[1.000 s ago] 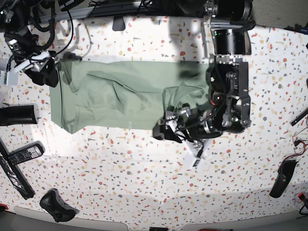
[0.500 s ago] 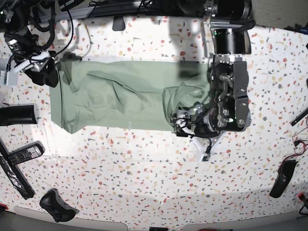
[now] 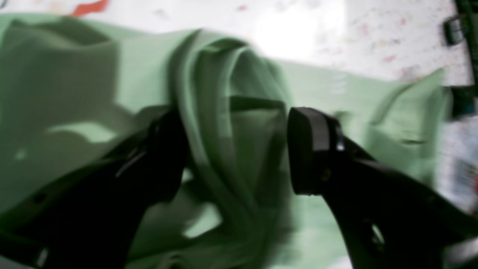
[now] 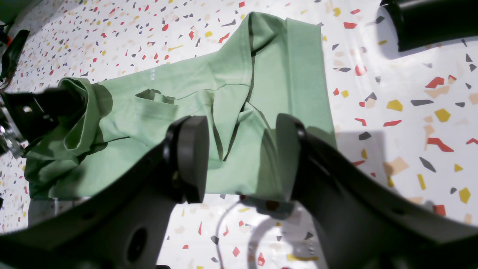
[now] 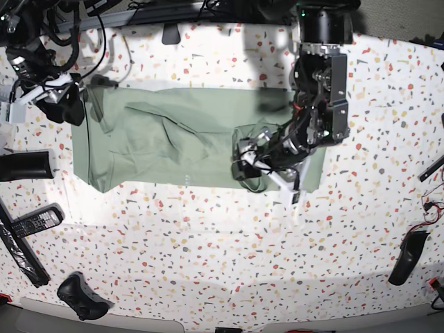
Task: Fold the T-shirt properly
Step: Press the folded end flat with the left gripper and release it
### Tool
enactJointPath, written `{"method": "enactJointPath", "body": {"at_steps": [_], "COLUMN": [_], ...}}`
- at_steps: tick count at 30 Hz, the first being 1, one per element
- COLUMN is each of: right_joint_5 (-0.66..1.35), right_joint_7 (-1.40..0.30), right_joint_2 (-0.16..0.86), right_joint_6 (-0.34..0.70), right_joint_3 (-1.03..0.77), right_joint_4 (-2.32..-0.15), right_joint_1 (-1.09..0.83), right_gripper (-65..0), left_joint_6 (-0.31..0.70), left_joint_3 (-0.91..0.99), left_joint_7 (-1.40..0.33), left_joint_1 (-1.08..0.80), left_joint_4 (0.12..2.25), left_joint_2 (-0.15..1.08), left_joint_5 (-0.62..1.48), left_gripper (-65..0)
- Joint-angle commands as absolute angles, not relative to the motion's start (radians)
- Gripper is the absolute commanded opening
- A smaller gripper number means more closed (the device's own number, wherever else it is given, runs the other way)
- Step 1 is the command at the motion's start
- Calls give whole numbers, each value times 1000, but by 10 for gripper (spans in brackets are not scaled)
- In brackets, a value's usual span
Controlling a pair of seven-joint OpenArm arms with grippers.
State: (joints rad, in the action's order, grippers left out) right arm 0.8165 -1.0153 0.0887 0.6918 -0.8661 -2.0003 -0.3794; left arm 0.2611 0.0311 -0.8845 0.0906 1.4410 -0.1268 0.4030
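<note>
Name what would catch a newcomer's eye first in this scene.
The pale green T-shirt stands out first, lying rumpled in a wide strip across the table's middle. Next comes the left gripper, black and open, with a raised fold of the cloth between its fingers. The white table itself, flecked with red, yellow and dark chips, spreads around the shirt.

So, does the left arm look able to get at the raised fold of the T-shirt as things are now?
Probably yes: the left pincer stands open around the raised fold of the T-shirt, and nothing appears in the way.
</note>
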Motion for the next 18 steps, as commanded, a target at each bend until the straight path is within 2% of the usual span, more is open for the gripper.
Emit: {"method": "enactJointPath", "body": {"at_steps": [1,4,8,12,18], "right_joint_5": [842,842,842,842,842], "right_joint_7": [-995,-995,-995,-996,-997], "right_joint_2": [99,99,99,100,99], "right_joint_6": [698,698,698,698,698], "right_joint_3": [-870,-870,-870,-870,-870], "right_joint_4": [-2020,-2020,-2020,-2020,-2020], "right_joint_1": [-377,-377,-377,-377,-377], "right_gripper": [-364,-364,-364,-364,-364], "left_joint_6": [291,361,404,413,412], "left_joint_3": [7,-56,-166,-221,-177], "left_joint_7": [-862,-862,-865,-933,-1131], "left_joint_1": [125,151,180,226,348], "left_joint_4": [1459,1459,1459,1459,1462], "left_joint_2": [-148,-148,-148,-148,-146], "left_joint_5": [453,544,575,485,382], "left_gripper": [-268,-267,-267,-267,-267]}}
